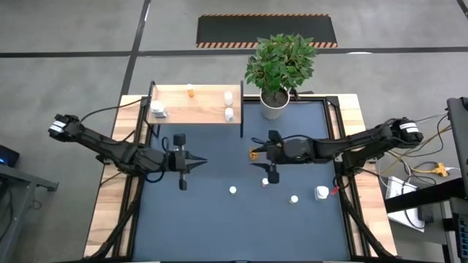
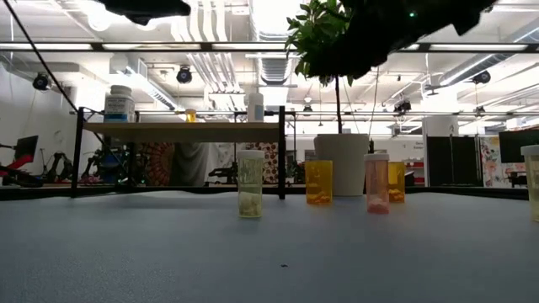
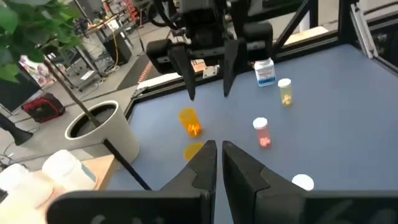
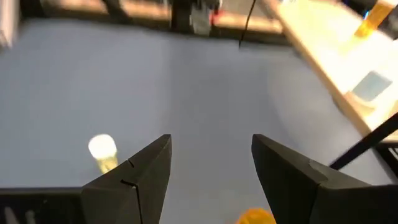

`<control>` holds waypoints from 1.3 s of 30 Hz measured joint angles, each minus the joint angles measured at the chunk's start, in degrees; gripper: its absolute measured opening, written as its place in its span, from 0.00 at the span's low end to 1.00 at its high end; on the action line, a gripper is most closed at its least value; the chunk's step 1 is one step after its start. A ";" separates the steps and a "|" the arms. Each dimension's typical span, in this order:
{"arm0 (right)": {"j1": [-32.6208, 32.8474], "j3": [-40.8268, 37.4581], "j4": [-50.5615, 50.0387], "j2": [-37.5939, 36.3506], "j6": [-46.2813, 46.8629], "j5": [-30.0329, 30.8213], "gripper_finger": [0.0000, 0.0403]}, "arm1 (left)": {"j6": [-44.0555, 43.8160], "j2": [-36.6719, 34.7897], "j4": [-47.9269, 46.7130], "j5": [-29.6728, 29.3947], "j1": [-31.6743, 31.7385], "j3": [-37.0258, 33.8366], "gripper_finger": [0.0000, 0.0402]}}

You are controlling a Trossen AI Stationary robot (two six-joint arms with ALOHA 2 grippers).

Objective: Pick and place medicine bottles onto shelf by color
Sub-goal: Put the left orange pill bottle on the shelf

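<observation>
While upright, pill-filled orange bottle on table

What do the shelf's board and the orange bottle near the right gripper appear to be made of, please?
The shelf top looks like light wood, matte with faint grain, on thin black legs, probably metal. The orange bottle looks like translucent plastic, since light glows through it.
</observation>
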 joint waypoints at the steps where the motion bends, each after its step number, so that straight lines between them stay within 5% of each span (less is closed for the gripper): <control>1: -0.16 1.85 -2.39 1.20 -0.41 0.00 0.53 | -0.02 -0.93 -0.04 0.02 0.00 -0.72 0.02; 12: -3.67 18.71 -31.80 14.49 -5.24 -0.22 0.53 | 3.32 -9.68 0.26 -0.13 -0.01 -2.44 0.02; 25: -7.39 26.37 -41.43 26.10 -6.70 -0.21 0.53 | 3.08 -12.68 2.91 -0.22 0.02 -7.59 0.02; 39: -8.63 27.01 -42.84 27.01 -8.41 -0.73 0.19 | 3.60 -13.01 3.01 -0.20 0.05 -7.59 0.02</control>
